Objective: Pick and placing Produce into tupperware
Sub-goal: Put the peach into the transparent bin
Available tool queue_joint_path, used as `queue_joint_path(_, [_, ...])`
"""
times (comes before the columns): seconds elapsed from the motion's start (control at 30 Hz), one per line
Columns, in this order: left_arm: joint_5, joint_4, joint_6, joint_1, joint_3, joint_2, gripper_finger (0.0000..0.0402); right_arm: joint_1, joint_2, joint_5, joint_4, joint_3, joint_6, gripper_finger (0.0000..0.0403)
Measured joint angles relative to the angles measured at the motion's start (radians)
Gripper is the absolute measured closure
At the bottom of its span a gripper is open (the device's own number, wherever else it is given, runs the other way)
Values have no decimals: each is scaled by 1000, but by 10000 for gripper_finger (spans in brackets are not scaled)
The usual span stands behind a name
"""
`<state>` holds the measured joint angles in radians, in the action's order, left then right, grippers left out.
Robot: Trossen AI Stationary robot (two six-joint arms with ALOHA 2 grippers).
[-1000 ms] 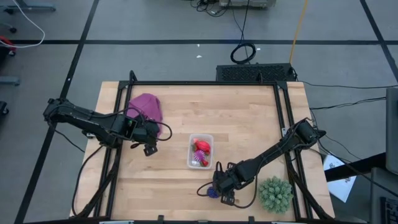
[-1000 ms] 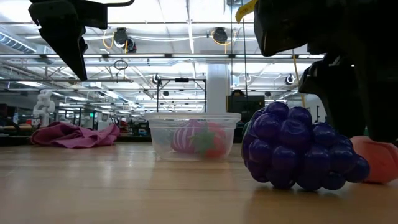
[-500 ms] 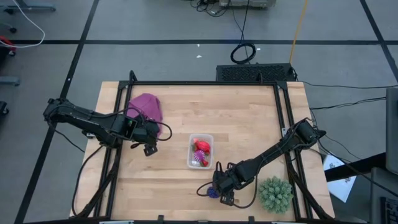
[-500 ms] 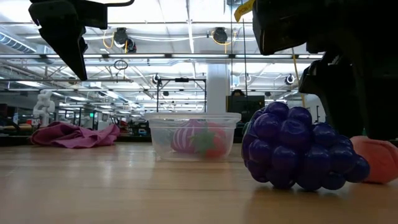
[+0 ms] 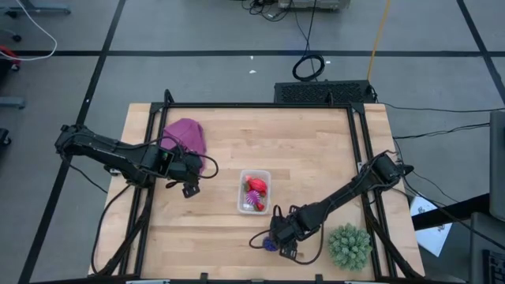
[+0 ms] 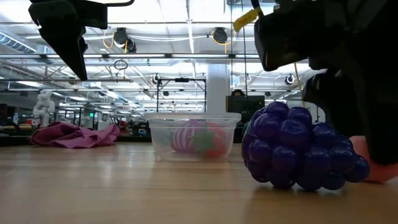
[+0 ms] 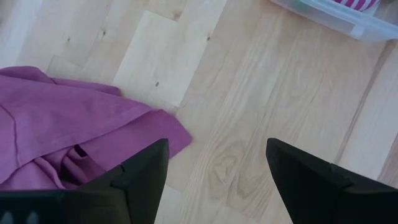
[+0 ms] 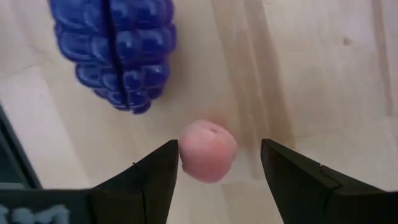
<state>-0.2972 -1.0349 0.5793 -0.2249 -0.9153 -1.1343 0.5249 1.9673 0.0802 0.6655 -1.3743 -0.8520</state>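
- The right gripper (image 8: 214, 171) is low over the near edge of the table (image 5: 316, 150), its jaws apart with a small pink peach (image 8: 208, 151) sitting between them on the wood; the peach touches one finger or is just beside it, and nothing is clamped.
- Just left of the peach lies a bunch of dark purple grapes (image 8: 115, 46), resting on the table and free of the gripper.
- From table height the grapes (image 6: 300, 148) fill the foreground, with the peach (image 6: 359, 143) mostly hidden behind them and behind the dark bulk of the right arm.
- The clear plastic tub (image 5: 254, 192) stands near the middle of the table, between the two arms and a little way from the right gripper (image 5: 284, 246).
- Inside the tub are a red strawberry (image 5: 256, 185) and a pink-and-white striped piece (image 5: 250, 202); through the tub's clear wall (image 6: 163, 134) the striped piece (image 6: 184, 138) sits beside the red one (image 6: 214, 138).
- The left gripper (image 7: 214, 171) hangs above the table on the left side, jaws apart and holding nothing, with bare wood between its fingers.
- A crumpled purple cloth (image 5: 186, 136) lies near the far left corner, just beside the left gripper (image 5: 192, 183).
- A green spiky ball (image 5: 349, 245) sits near the front right edge, next to the right arm.
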Motion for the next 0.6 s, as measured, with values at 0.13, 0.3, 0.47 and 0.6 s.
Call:
queue_joint_path(0.13, [0,0,0,0,0,0,128,-7,5,-1,-1,0,0,181])
queue_joint_path(0.3, [0,0,0,0,0,0,128,-14,9,-1,9,0,0,181])
queue_joint_path(0.47, [0,0,-2,0,0,0,128,-14,9,-1,31,0,0,191])
queue_joint_path(0.6, [0,0,-6,0,0,0,128,-14,9,-1,31,0,0,213])
